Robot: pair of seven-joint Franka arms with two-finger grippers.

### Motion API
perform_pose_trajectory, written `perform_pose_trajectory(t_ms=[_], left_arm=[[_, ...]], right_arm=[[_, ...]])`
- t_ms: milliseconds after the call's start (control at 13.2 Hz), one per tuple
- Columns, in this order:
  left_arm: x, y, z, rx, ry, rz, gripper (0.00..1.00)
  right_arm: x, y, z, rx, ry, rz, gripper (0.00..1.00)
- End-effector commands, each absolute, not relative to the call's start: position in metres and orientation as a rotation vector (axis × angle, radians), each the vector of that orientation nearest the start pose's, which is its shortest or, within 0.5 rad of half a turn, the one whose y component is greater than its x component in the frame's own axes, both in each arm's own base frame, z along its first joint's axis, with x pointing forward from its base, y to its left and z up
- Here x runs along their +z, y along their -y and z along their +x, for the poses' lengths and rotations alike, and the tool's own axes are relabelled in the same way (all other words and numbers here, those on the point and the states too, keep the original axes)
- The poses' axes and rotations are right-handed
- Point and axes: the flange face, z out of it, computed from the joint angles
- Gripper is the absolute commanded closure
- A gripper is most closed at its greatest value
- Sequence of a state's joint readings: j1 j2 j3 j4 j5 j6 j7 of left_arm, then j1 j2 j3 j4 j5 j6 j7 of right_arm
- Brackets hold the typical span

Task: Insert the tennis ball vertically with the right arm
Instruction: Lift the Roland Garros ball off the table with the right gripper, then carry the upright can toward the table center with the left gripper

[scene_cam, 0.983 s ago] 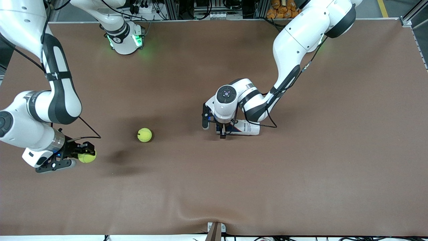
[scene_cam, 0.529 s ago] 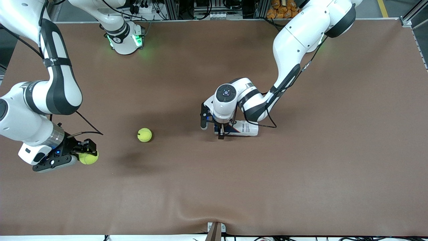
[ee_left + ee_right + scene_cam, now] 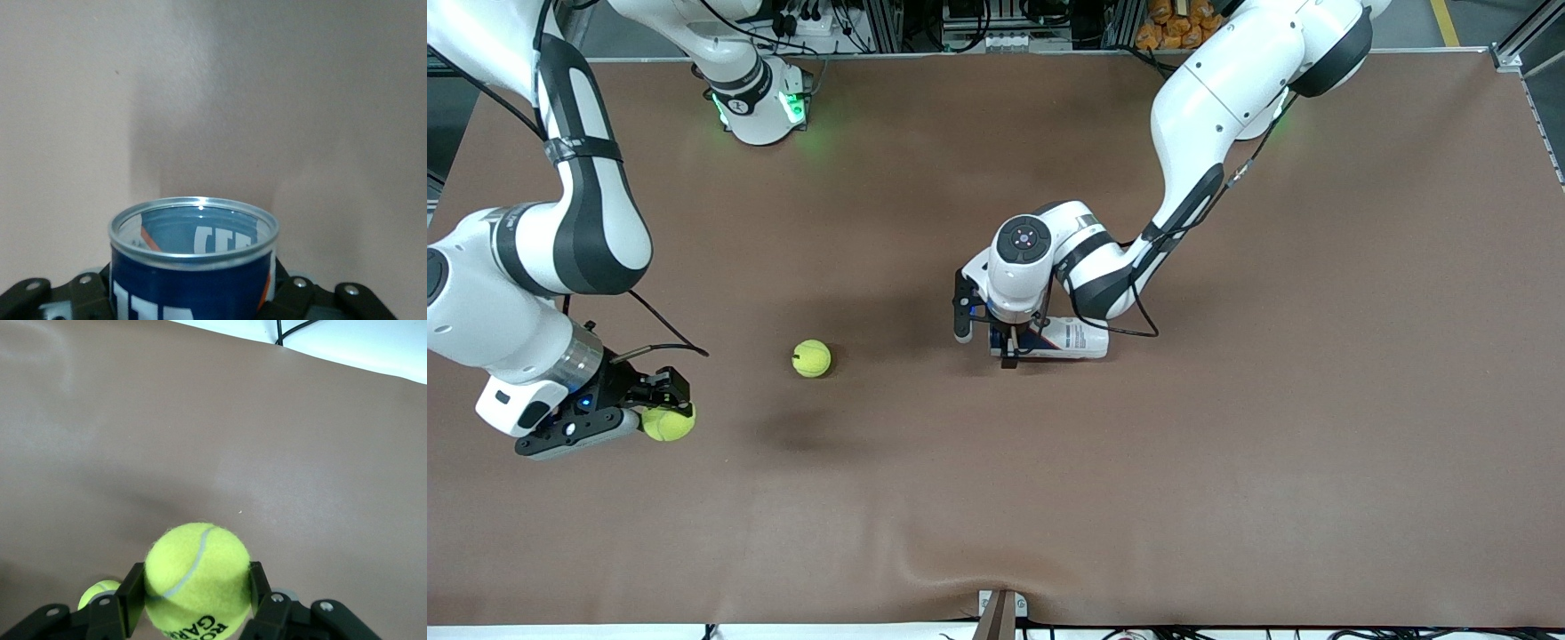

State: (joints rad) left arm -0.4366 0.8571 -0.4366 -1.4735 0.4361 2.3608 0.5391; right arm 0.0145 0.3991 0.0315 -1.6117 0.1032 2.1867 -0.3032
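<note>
Front view first: we find the right gripper (image 3: 660, 411) up in the air over the brown table (image 3: 1227, 462) at the right arm's end, its two fingers clamped on a yellow tennis ball (image 3: 668, 423). In the right wrist view we see that ball (image 3: 197, 579) squeezed between the two black fingers (image 3: 131, 593), one on each side, with black lettering on its lower part. We note a second tennis ball (image 3: 811, 358) lying free on the table, well apart from the held one and farther from the front camera than the spot under it; a small part of it (image 3: 99, 593) shows past the right gripper's finger in the right wrist view.

We find the left gripper (image 3: 1007, 342) near the middle of the table, closed around a blue and white can (image 3: 1069, 337). From the front camera the can appears to lie on its side under the wrist, its length running toward the left arm's end. In the left wrist view we see the can (image 3: 193, 273) held between the black fingers (image 3: 283, 297), its silver rim open and the inside visible, with white and orange markings on the blue wall.
</note>
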Motion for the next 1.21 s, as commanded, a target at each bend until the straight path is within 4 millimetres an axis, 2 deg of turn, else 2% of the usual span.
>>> perform_pose_trajectory(t_ms=[0,151,378,680,1134], left_arm=[[0.235,0.536,0.508,-0.266,-2.151,-2.287,0.26],[0.246,0.551,0.502,-0.308,-2.094,-2.342,0.26],[0.254,0.561,0.497,-0.336,-2.021,-2.415,0.26],[0.277,0.591,0.481,-0.424,-1.866,-2.544,0.26],[0.303,0.61,0.472,-0.581,-1.591,-2.656,0.26]], right_arm=[[0.429,-0.032,0.68,-0.284,0.464,-3.003,0.88],[0.431,-0.032,0.678,-0.27,0.468,-3.002,0.88],[0.436,-0.032,0.676,-0.26,0.47,-3.002,0.89],[0.435,-0.033,0.675,-0.246,0.462,-3.002,0.88],[0.434,-0.031,0.674,-0.232,0.458,-3.002,0.89]])
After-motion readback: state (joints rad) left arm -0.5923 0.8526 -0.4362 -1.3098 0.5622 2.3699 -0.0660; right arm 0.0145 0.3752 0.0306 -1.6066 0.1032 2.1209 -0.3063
